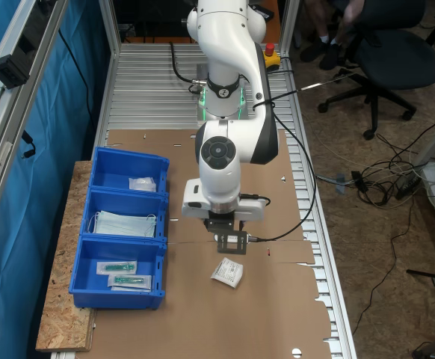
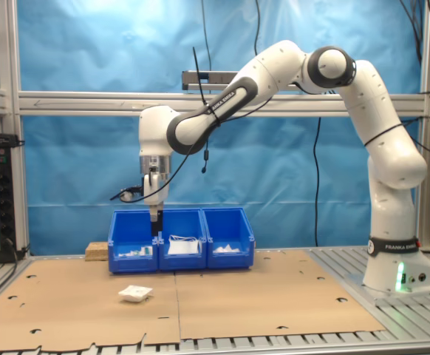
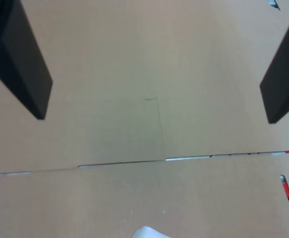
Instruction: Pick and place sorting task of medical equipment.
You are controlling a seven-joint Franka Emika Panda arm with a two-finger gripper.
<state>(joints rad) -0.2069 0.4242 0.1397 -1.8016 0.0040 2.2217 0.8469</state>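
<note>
The white sealed packet lies flat on the cardboard-covered counter, below centre in the first exterior view and at lower left in the second exterior view. The tool hangs above the counter just short of it, pointing straight down; in the wrist view its two dark fingers stand wide apart with only bare cardboard between them, so it is open and holds nothing. A white corner of the packet peeks in at the bottom edge of the wrist view.

The step in hand looks like the approach to the pick. To do it well, the tool should first shift sideways until the packet sits centred between the fingers, and only then descend. The packet is thin and lies slightly askew, so the jaws probably need to turn to meet two opposite edges squarely and come down almost to the cardboard; a flat packet may slide or buckle if pinched off-centre.

The three-part blue bin stands at the left of the first exterior view. Its upper compartment already holds a similar white packet, the middle one pale blue masks, the lower one clear packets with green-tipped instruments, so the upper compartment seems the likely destination.
</note>
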